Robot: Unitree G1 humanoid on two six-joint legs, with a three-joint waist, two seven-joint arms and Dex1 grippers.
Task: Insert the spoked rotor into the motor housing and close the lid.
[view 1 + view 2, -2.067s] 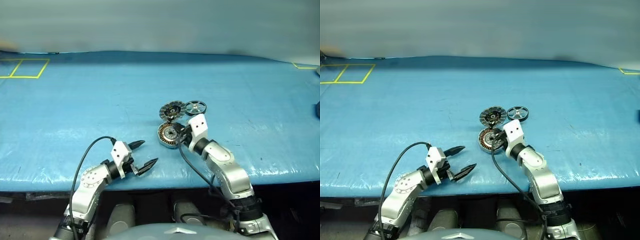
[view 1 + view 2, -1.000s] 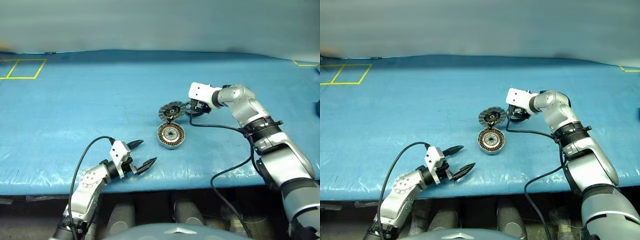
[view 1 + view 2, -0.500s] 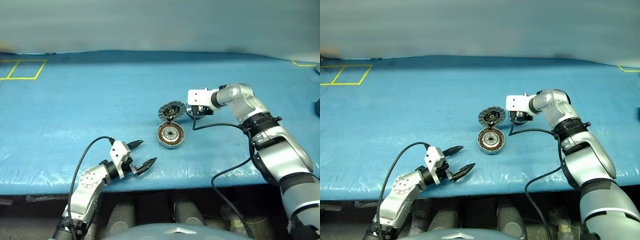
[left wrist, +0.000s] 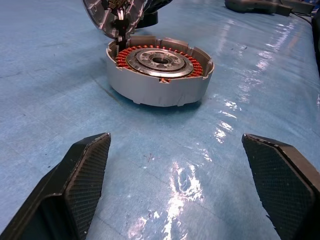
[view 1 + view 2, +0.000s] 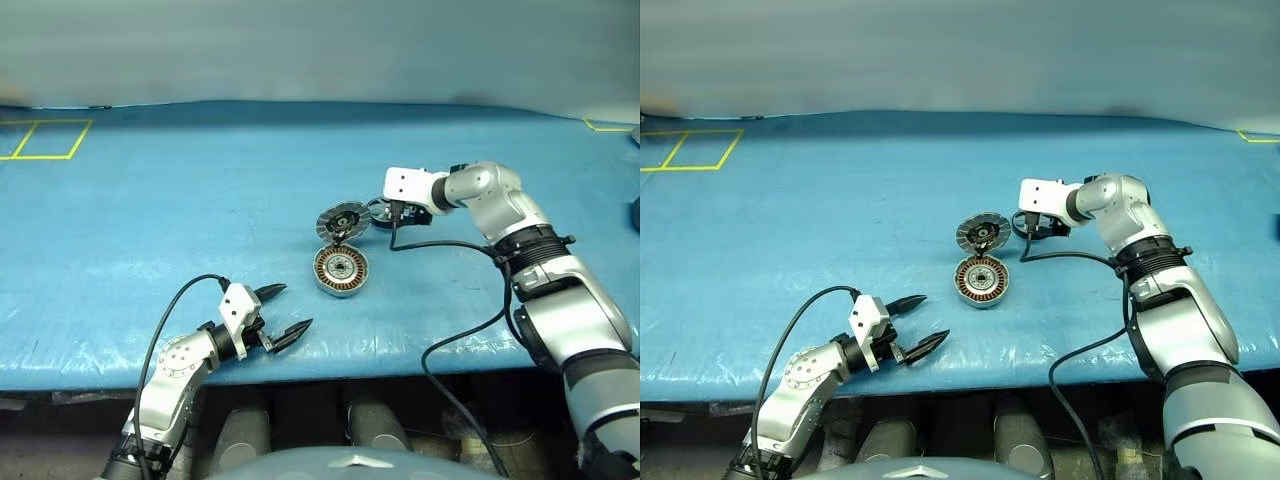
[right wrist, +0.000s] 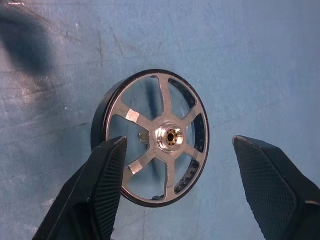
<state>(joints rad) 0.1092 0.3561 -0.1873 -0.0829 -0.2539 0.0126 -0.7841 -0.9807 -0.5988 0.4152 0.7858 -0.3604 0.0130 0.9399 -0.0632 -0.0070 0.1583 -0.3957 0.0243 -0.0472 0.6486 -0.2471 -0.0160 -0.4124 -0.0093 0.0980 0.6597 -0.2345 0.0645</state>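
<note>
A: Blue tarp covers the table (image 5: 120,230). Nearest of all, what do you see?

B: The left gripper (image 5: 284,311), low over the near edge, its two black fingers spread wide with nothing between them.

A: And beyond it?

B: Ahead of that claw, well apart from its tips, the motor housing (image 4: 159,70) sits flat on the tarp, with copper windings ringing a silver centre. The lid (image 5: 342,220) stands tilted up from the housing's far rim, dark patterned face showing.

A: Farther still?

B: The right gripper (image 6: 175,187) reaches in from the right, just past the lid, pointing down at the tarp. Its fingers (image 6: 100,185) stand apart, one on either side of the spoked rotor (image 6: 157,137).

A: Is it pinching the rotor?

B: No. The rotor lies flat on the tarp under that claw, dark ring outside, silver hub and spokes within. One finger overlaps the rim in view; I cannot tell if it touches. The other stands clear.

A: Rotor relative to housing?

B: Beyond it, just beside the raised lid.
</note>
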